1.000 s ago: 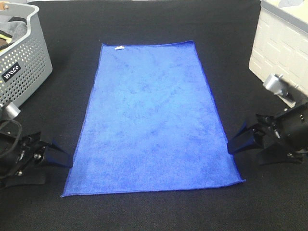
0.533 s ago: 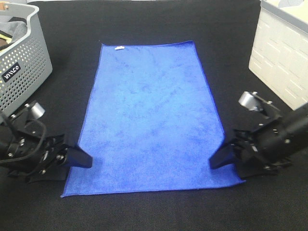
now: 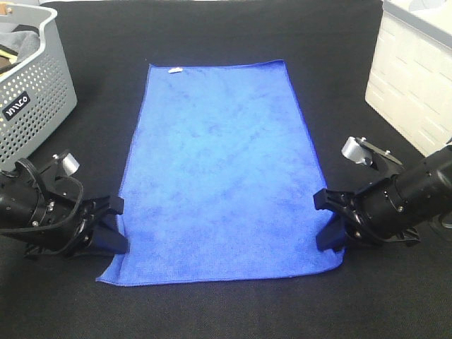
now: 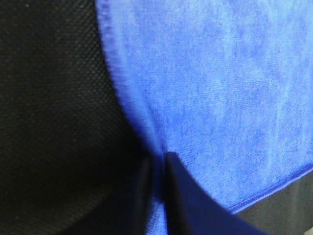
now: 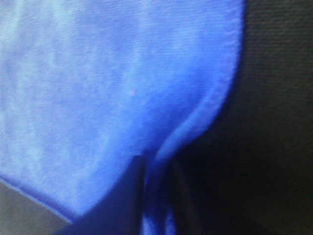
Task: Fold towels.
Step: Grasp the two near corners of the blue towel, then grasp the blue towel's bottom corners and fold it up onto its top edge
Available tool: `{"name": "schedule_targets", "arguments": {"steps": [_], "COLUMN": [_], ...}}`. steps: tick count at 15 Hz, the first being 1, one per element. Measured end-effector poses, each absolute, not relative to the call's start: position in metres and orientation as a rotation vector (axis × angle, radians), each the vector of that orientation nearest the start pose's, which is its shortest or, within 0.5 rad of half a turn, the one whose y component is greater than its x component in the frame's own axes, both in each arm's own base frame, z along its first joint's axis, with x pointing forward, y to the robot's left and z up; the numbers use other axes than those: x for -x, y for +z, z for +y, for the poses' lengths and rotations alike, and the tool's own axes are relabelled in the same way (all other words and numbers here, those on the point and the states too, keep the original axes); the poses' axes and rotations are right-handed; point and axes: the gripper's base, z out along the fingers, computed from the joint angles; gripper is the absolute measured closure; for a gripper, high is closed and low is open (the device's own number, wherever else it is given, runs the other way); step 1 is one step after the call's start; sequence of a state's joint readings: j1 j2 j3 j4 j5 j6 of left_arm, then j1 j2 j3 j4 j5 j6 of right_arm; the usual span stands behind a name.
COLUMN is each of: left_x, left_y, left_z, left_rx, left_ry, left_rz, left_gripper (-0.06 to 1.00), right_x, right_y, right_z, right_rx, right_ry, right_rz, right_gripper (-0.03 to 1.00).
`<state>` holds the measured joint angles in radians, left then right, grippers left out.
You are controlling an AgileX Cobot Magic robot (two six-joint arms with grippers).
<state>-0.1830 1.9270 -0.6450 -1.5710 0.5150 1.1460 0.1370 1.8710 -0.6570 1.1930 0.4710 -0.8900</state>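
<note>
A royal-blue towel (image 3: 222, 169) lies flat on the black table, its white tag (image 3: 175, 70) at the far left corner. My left gripper (image 3: 113, 233) is at the towel's near left edge, shut on the hem; the left wrist view shows the fingers (image 4: 178, 196) pinching a fold of the towel (image 4: 220, 98). My right gripper (image 3: 330, 229) is at the near right edge, shut on the hem; the right wrist view shows its fingers (image 5: 129, 196) pinching the towel's edge (image 5: 122, 88). Both near corners are drawn slightly inward.
A perforated grey basket (image 3: 35, 92) with grey cloth stands at the far left. A white quilted box (image 3: 417, 78) stands at the far right. Black table surface (image 3: 226, 311) surrounds the towel.
Both grippers moved inward onto the towel's near side edges and closed on them. The near corners of the towel have pulled in a little.
</note>
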Motion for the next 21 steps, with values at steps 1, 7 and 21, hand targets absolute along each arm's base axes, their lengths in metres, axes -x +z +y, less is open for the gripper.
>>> {"name": "schedule_targets", "arguments": {"steps": [1, 7, 21], "left_x": [-0.263, -0.252, -0.17], "left_y": [0.075, 0.1, 0.146], "left_z": [-0.094, -0.091, -0.077], "left_rx": [0.179, 0.068, 0.01], "left_ry": [-0.862, -0.804, -0.813], "left_rz": [2.814, 2.882, 2.934], "left_gripper": [0.94, 0.94, 0.94], "right_x": [-0.261, -0.254, -0.174], "right_y": [0.084, 0.095, 0.14], "right_z": [0.074, 0.081, 0.07], "right_rx": [-0.111, -0.121, -0.104], "right_ry": [0.695, 0.836, 0.824], "right_rz": [2.895, 2.933, 2.991], "right_gripper": [0.97, 0.97, 0.97]}}
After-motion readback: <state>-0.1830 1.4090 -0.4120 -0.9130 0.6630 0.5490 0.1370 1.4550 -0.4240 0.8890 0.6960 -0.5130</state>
